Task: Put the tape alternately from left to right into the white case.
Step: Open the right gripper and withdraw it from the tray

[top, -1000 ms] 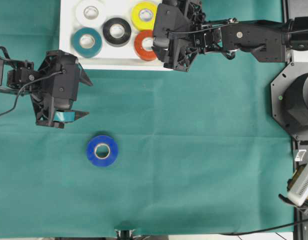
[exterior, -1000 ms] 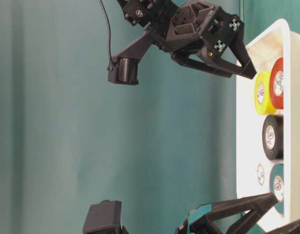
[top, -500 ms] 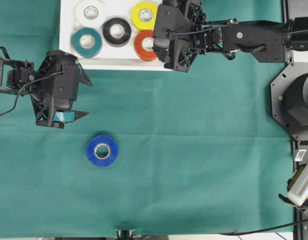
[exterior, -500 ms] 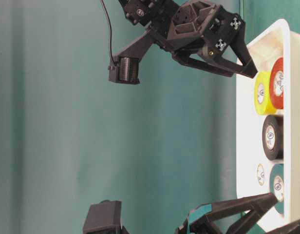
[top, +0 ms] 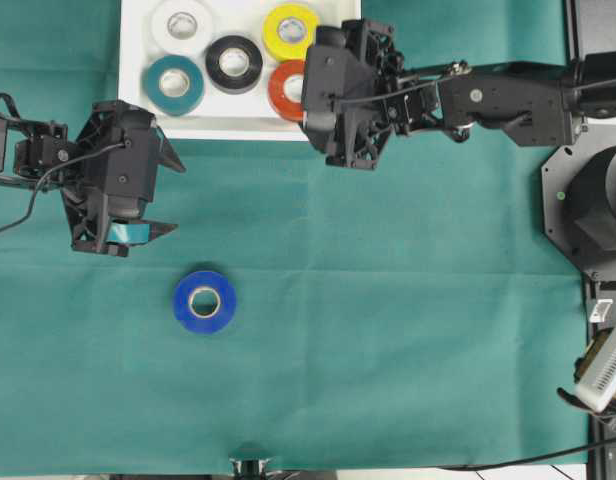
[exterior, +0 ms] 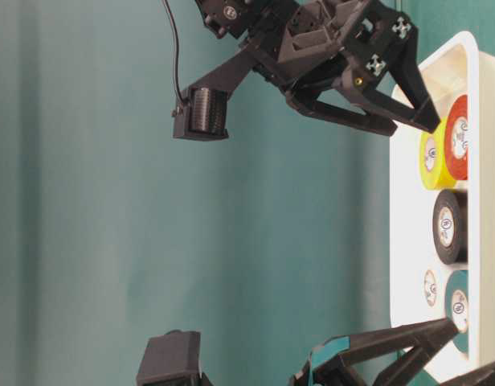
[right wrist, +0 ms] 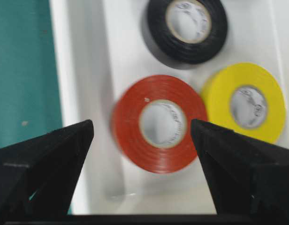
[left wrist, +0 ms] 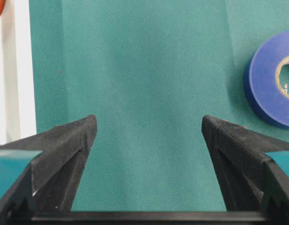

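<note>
The white case [top: 238,122] lies at the back left and holds the white [top: 181,20], teal [top: 173,84], black [top: 234,63], yellow [top: 291,30] and red [top: 287,90] tape rolls. A blue tape roll [top: 204,301] lies flat on the green cloth in front. My left gripper [top: 178,197] hovers open between the case and the blue roll [left wrist: 264,89], with only cloth between its fingers. My right gripper [right wrist: 142,124] is open above the case's near right corner. The red roll [right wrist: 158,123] lies free below it, apart from both fingers.
Green cloth covers the whole table. The right arm reaches in from the right along the back [top: 508,95]. A black round base [top: 588,205] stands at the right edge. In the table-level view the case's rim [exterior: 400,241] stands at the right.
My right gripper has pulled back from over the case toward its near rim, still open. The red roll shows about as much as before. The left arm and blue roll have not moved.
</note>
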